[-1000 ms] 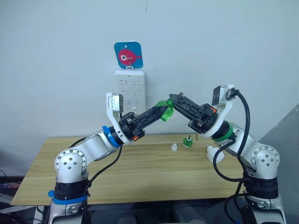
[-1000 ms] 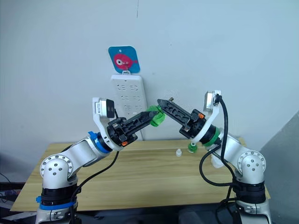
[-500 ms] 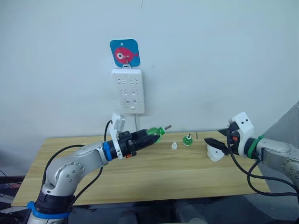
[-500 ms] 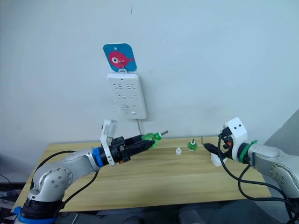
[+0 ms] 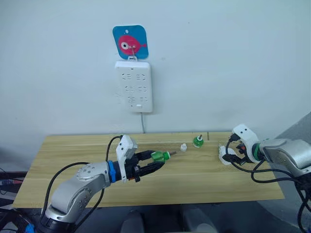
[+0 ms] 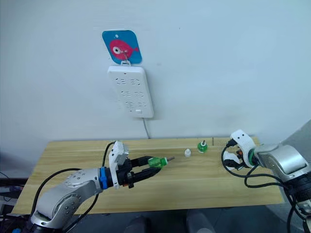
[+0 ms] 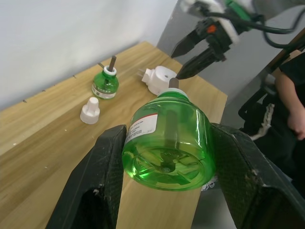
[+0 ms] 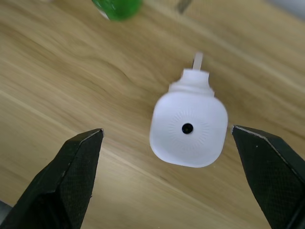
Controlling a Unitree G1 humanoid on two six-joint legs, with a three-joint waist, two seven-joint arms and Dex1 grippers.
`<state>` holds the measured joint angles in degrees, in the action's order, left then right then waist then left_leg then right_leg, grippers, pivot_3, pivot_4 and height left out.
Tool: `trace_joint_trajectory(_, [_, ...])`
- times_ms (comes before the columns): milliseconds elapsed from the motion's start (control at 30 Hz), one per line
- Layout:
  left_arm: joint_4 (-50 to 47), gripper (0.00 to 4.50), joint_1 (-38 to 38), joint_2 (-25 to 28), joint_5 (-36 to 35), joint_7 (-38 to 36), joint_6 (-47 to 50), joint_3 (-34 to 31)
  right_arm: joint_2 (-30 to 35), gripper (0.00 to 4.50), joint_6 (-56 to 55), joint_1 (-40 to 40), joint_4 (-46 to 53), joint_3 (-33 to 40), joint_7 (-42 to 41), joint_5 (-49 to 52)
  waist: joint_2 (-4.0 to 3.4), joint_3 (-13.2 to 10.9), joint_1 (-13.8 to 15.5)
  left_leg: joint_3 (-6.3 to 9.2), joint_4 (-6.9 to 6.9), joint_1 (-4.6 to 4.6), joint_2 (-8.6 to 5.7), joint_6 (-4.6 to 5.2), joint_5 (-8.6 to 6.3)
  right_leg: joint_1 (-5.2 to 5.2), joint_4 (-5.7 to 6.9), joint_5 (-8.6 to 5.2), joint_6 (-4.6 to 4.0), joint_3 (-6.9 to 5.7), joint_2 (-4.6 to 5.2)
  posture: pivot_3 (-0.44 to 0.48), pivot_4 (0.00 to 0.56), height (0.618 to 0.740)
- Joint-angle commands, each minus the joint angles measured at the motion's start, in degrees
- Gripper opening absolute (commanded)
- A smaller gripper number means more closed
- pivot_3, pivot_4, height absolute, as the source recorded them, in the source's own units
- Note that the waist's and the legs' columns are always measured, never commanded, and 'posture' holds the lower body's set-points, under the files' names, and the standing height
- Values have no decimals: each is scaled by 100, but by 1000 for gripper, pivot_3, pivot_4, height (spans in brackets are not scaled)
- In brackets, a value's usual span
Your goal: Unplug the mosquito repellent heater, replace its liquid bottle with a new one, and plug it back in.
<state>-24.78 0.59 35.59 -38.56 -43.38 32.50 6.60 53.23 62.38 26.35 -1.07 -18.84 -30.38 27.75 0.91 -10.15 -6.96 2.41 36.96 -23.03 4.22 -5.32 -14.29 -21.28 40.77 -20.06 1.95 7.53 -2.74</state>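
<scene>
The mosquito repellent heater (image 8: pixel 188 130) lies unplugged near the worktop's (image 5: pixel 68 145) right edge under the wide-open right tool (image 8: pixel 174 179), while the left tool (image 7: pixel 167 160) pinches a green liquid bottle (image 7: pixel 167 142), not yet fitted.

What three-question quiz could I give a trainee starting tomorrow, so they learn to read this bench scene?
1. True or false: the left gripper holds a green bottle.
2. Where does the heater lie? A plugged into the power strip; B on the table; C in the right gripper.
3. Fill in: the right gripper's fingers are ____.

Key: 1 true; 2 B; 3 open.
</scene>
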Motion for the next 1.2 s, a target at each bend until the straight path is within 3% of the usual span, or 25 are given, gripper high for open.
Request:
trace_joint_trajectory(33, [-318, 2376, 98, -88, 130, -66, -173, 47, -195, 4500, 204, 393, -439, -52, -222, -328, 0, -50, 35, 0, 0, 0, 0, 0, 0, -1, 1, 0, 0, 0, 0, -51, 191, 735])
trace_joint_trajectory(300, [-545, 2376, 307, -204, 359, -72, -289, 168, -493, 4500, -59, 927, -1439, -415, -648, -1180, 4, -145, 219, -3, 3, 0, -2, 0, 0, -1, 2, 0, -1, -2, 5, -14, 205, 735])
trace_joint_trajectory(867, [-640, 2374, 604, -298, 478, -101, -395, 133, -966, 4500, -347, 1115, -2375, -499, -1289, -2122, 5, -209, 262, -1, 2, -1, -1, -1, 1, -1, 2, 1, -1, -8, 7, 27, 194, 735])
trace_joint_trajectory(967, [-615, 2373, 587, -317, 495, -110, -411, 152, -990, 3949, -279, 1073, -2310, -460, -1356, -2159, 5, -209, 267, -1, 2, -1, -1, -1, 1, -1, 3, 1, -1, -8, 7, 31, 191, 735])
trace_joint_trajectory(1067, [-592, 2373, 575, -336, 509, -114, -427, 160, -1023, 3002, -232, 1053, -2308, -392, -1380, -2208, 5, -209, 274, -1, 3, 0, -1, -1, 1, 1, 3, 1, -1, -10, 7, 31, 188, 735])
trace_joint_trajectory(1200, [-498, 2373, 538, -354, 546, -175, -466, 165, -937, 3005, -144, 1054, -2217, -238, -1479, -2190, 5, -208, 279, 0, 3, 0, -1, -2, 1, 1, 3, 1, -1, -11, 7, 15, 170, 735])
